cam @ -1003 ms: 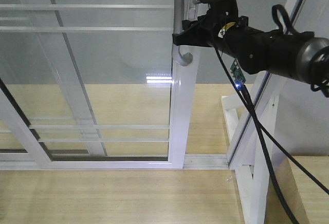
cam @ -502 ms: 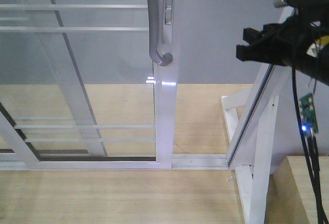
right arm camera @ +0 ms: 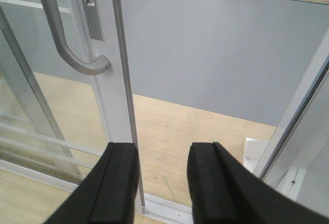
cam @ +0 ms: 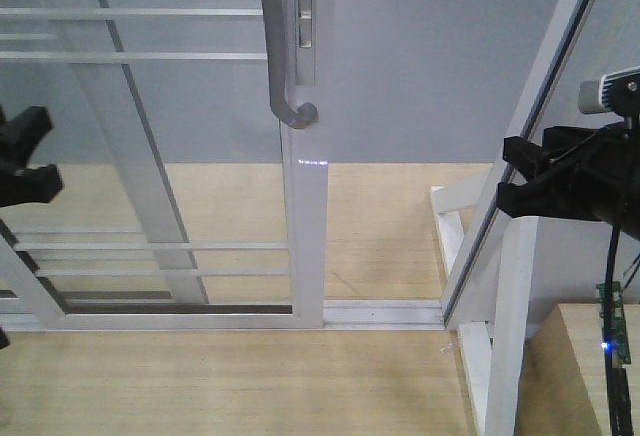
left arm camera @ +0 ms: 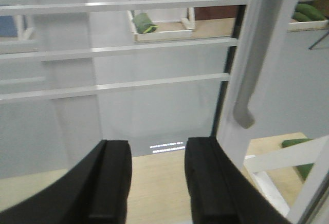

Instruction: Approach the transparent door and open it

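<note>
The transparent door is a glass panel with thin white bars; its white stile carries a curved grey handle. A wide gap lies between the stile and the slanted frame on the right. My right gripper hangs open in that gap's right side, well clear of the handle. My left gripper is open at the left edge, in front of the glass. In the left wrist view the left gripper faces the glass, the handle to its upper right. In the right wrist view the right gripper sits below and right of the handle.
A slanted white frame post and a white brace stand rise at the right. The floor track runs across the wooden floor. A second white-framed panel shows behind the glass. Trays holding green items sit far beyond.
The door has slid left, widening the gap. My right gripper came off the handle and drew back right and down. My left gripper entered at the left edge.
</note>
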